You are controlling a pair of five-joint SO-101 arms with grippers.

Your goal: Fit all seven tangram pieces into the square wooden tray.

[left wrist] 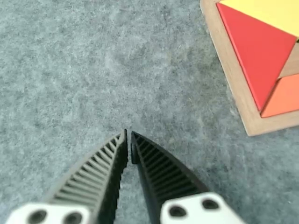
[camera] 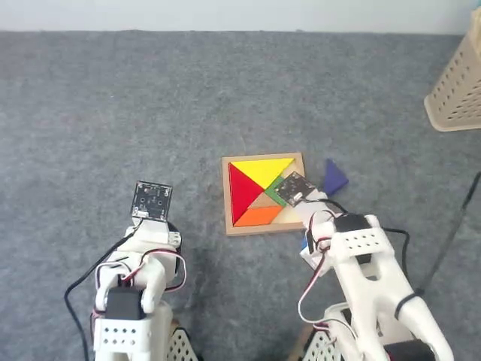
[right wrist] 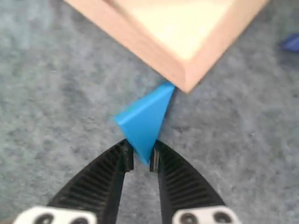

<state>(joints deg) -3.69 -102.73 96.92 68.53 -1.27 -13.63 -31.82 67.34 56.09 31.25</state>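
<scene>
The square wooden tray (camera: 226,197) lies mid-table, holding yellow (camera: 263,171), red (camera: 242,192), orange (camera: 258,216) and green (camera: 273,195) pieces. My right gripper (right wrist: 139,158) sits just outside the tray's near right corner (right wrist: 187,74), shut on one tip of a blue triangle (right wrist: 142,119). The triangle's far tip touches that corner. A sliver of the blue piece (camera: 304,244) peeks from under the right arm. A purple piece (camera: 334,177) lies on the carpet right of the tray. My left gripper (left wrist: 128,136) is shut and empty over bare carpet, left of the tray (left wrist: 233,88).
A cream slotted basket (camera: 458,83) stands at the far right edge. A black cable (camera: 451,233) runs down the right side. Grey carpet (camera: 113,113) covers the table, with open room to the left and behind the tray.
</scene>
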